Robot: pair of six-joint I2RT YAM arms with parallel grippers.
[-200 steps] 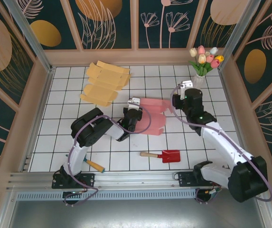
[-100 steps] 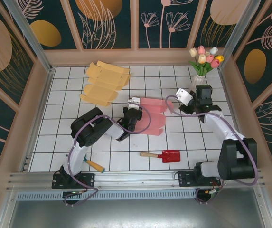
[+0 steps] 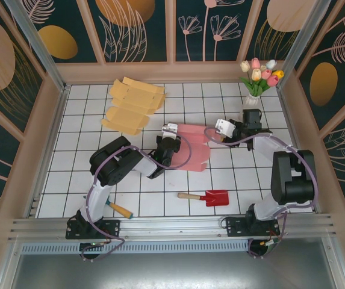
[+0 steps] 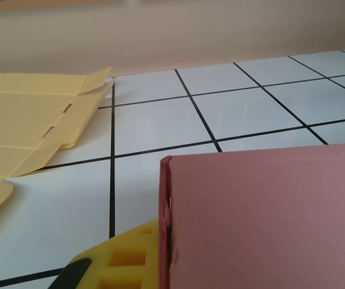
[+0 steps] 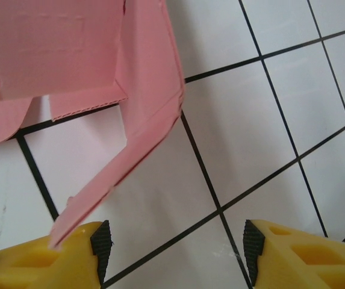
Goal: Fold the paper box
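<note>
Pink paper box (image 3: 196, 149) lies mid-frame on the tiled table (image 3: 82, 126), part-folded, flaps loose. Top view, L to R: flat yellow sheets (image 3: 133, 105) upper left, well apart from the box. The left gripper (image 3: 175, 144) is clenched on the box's left edge; in its wrist view a yellow finger (image 4: 130, 259) sits tight against the pink wall (image 4: 268, 217). Red scoop (image 3: 211, 197) lies below centre. The right gripper (image 3: 213, 133) is at the box's upper-right corner, released, jaws wide apart (image 5: 175, 241); a pink flap (image 5: 118, 174) tip touches its frame-left finger (image 5: 46, 262). Tulips (image 3: 259, 75) upper right.
</note>
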